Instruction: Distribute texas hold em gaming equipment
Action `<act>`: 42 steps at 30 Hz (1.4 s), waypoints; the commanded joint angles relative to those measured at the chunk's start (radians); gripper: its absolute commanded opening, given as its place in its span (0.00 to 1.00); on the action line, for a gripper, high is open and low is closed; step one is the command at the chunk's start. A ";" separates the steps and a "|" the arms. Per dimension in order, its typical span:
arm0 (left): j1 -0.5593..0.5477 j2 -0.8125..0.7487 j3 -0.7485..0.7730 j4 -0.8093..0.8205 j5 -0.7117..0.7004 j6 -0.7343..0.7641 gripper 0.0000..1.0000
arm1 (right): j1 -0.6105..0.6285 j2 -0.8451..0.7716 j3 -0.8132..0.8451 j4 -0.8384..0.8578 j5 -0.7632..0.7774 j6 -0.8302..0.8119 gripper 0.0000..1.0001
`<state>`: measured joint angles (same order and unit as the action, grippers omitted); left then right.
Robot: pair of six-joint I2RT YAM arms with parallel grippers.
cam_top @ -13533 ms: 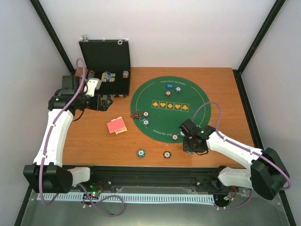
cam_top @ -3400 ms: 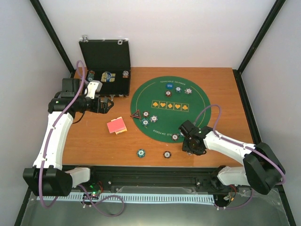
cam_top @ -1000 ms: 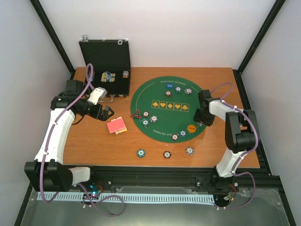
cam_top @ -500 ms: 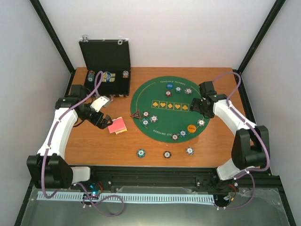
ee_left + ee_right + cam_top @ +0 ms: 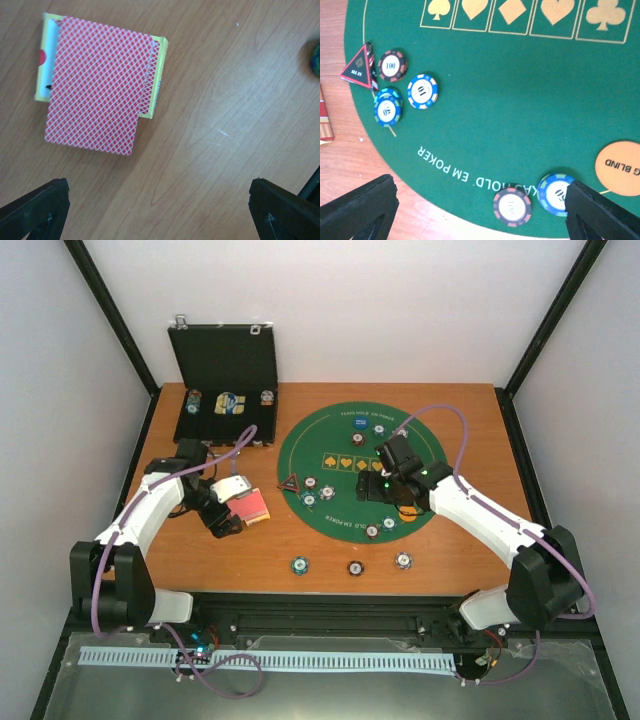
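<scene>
White walls and black frame posts enclose the wooden tabletop (image 5: pixel 480 420) in front of you. Its largest item is the round green felt mat (image 5: pixel 330 445), right of centre. The black hinged case (image 5: pixel 225 360) stands at the far left with its lid upright and chips in its tray.

Observe the left arm (image 5: pixel 140 525) bent inward over the wood. The right arm (image 5: pixel 480 515) reaches across the mat.

The left end effector (image 5: pixel 222 523) is spread wide with nothing between its fingers. It hangs above bare wood beside the cards. The right end effector (image 5: pixel 378 488) is likewise spread and empty, over the mat's near half.

Locate the red-backed cards (image 5: pixel 95 87) on the tabletop between case and mat. They lie askew on a yellow box (image 5: pixel 159 75).

Note the orange disc (image 5: pixel 620 162) at the mat's near right edge. A blue disc (image 5: pixel 360 422) sits on the far side of the mat.

The triangle marker (image 5: pixel 359 67) lies at the mat's left rim, just beside a brown chip (image 5: pixel 392 65).

- A blue chip (image 5: pixel 422 91) lies near the brown one.
- A teal-edged chip (image 5: pixel 387 110) lies just inside the mat's edge.
- A dark chip (image 5: pixel 512 206) and a second blue chip (image 5: pixel 554 192) lie side by side at the near rim.
- A row of three chips (image 5: pixel 355 567) lies on bare wood off the mat, at the near side.
</scene>
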<state>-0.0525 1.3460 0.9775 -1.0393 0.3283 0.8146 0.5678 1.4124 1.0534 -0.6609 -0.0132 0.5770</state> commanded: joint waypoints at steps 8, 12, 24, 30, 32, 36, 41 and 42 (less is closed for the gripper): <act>-0.061 0.068 -0.010 0.157 -0.112 0.105 1.00 | 0.071 -0.088 -0.048 0.044 -0.065 0.042 1.00; -0.064 0.076 -0.008 0.163 -0.117 0.141 1.00 | 0.075 -0.078 -0.059 0.062 -0.107 0.036 1.00; -0.073 0.148 0.008 0.185 -0.131 0.209 1.00 | 0.138 -0.049 -0.061 0.051 -0.072 0.051 1.00; -0.090 0.145 -0.005 0.226 -0.138 0.219 1.00 | 0.166 -0.060 -0.080 0.053 -0.059 0.067 1.00; -0.092 0.155 -0.002 0.231 -0.142 0.219 1.00 | 0.173 -0.065 -0.085 0.054 -0.057 0.073 1.00; -0.093 0.188 0.002 0.237 -0.158 0.220 1.00 | 0.183 -0.074 -0.087 0.054 -0.051 0.082 1.00; -0.093 0.199 0.001 0.244 -0.162 0.235 1.00 | 0.187 -0.088 -0.093 0.045 -0.042 0.086 1.00; -0.094 0.199 0.001 0.249 -0.161 0.235 1.00 | 0.188 -0.091 -0.094 0.044 -0.041 0.087 1.00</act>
<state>-0.1379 1.5402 0.9611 -0.8154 0.1642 1.0088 0.7429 1.3560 0.9730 -0.6235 -0.0788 0.6483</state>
